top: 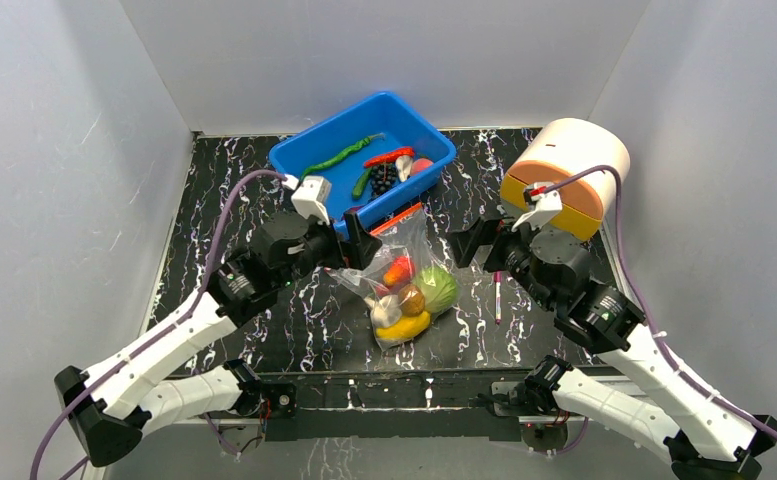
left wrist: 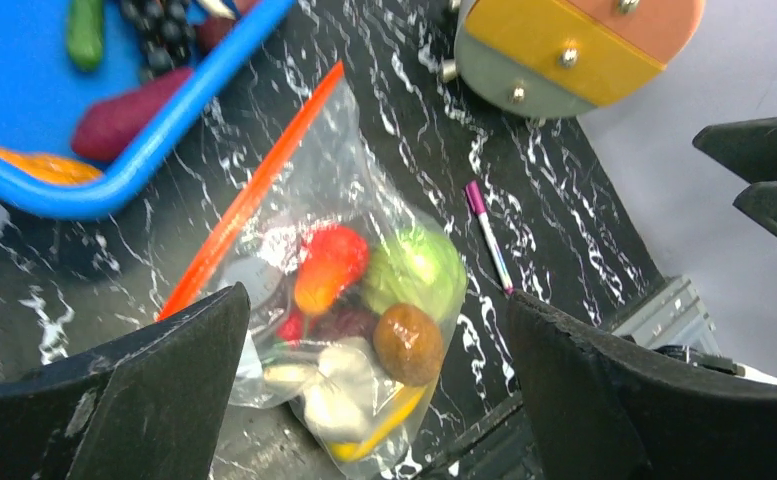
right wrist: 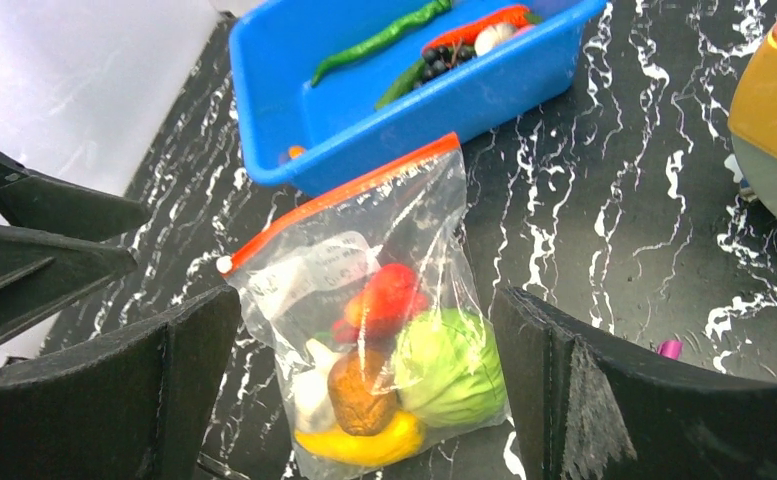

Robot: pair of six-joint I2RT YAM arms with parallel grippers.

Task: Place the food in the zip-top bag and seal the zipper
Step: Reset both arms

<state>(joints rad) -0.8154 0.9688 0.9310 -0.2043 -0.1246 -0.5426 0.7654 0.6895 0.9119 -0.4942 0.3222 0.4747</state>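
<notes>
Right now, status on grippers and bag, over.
Left gripper, right gripper both open, holding nothing. Food inside zip-top bag, lying flat; zipper looks closed. Nothing in the way, pen lies aside.

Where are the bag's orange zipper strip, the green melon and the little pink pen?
zipper (right wrist: 342, 200), right wrist view, middle of the red-orange strip.
green melon (right wrist: 451, 368), right wrist view, centre of its rounded side.
pink-capped pen (left wrist: 491, 238), left wrist view, middle of its barrel.
</notes>
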